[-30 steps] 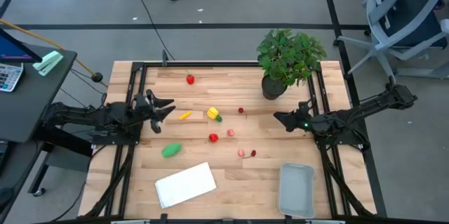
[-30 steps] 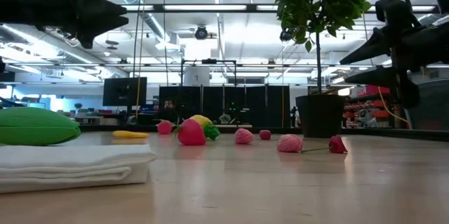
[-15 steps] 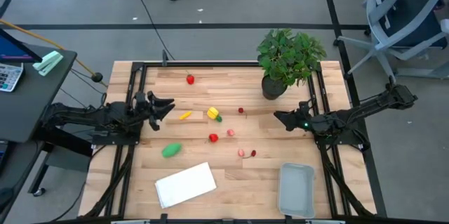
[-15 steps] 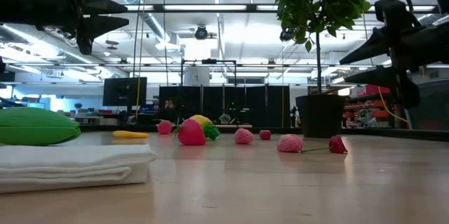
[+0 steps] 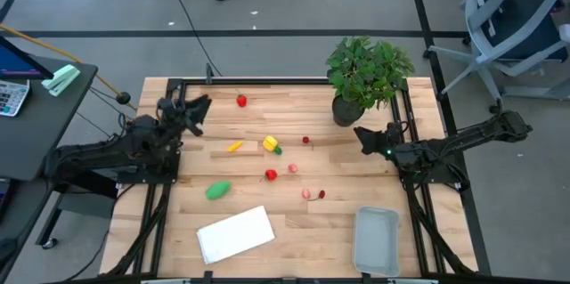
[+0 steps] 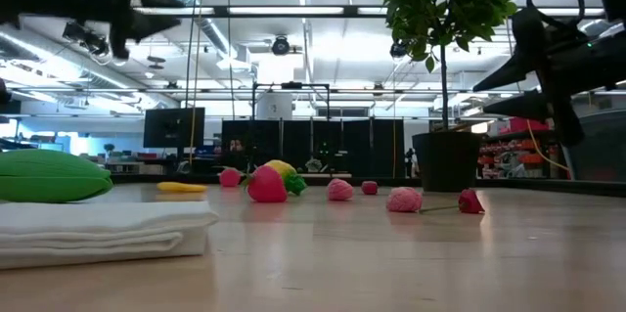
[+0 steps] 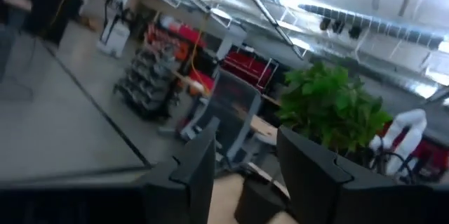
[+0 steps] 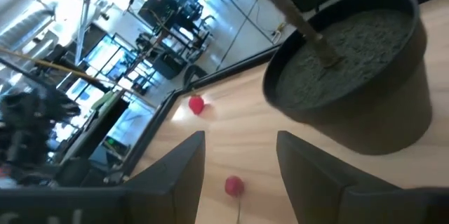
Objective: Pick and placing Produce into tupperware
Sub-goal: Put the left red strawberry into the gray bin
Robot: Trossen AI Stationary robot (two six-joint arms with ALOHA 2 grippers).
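Note:
The produce lies scattered on the table's middle: a red strawberry [image 5: 241, 101] near the far edge, a yellow piece [image 5: 234, 146], a yellow-and-green piece [image 5: 272, 144], a red strawberry [image 5: 271, 174], small pink and red pieces [image 5: 306, 193] and a green oval [image 5: 217, 190]. The grey-blue tupperware [image 5: 376, 239] sits at the near right. My left gripper [image 5: 198, 108] hangs open in the air at the far left, left of the far strawberry. My right gripper [image 5: 361, 133] is open, raised beside the plant pot, and touches nothing.
A potted plant [image 5: 367, 75] stands at the far right, close to my right gripper; its pot [image 8: 351, 83] fills the upper right of the right wrist view. A flat white sheet [image 5: 235, 234] lies at the near left. Black rails run along the table's left and right sides.
My left gripper has swung toward the table's far edge and risen, tipping up so its wrist view looks out into the room. My right gripper has shifted a little toward the far edge, nearer the pot. Both have stayed open. The produce has not moved.

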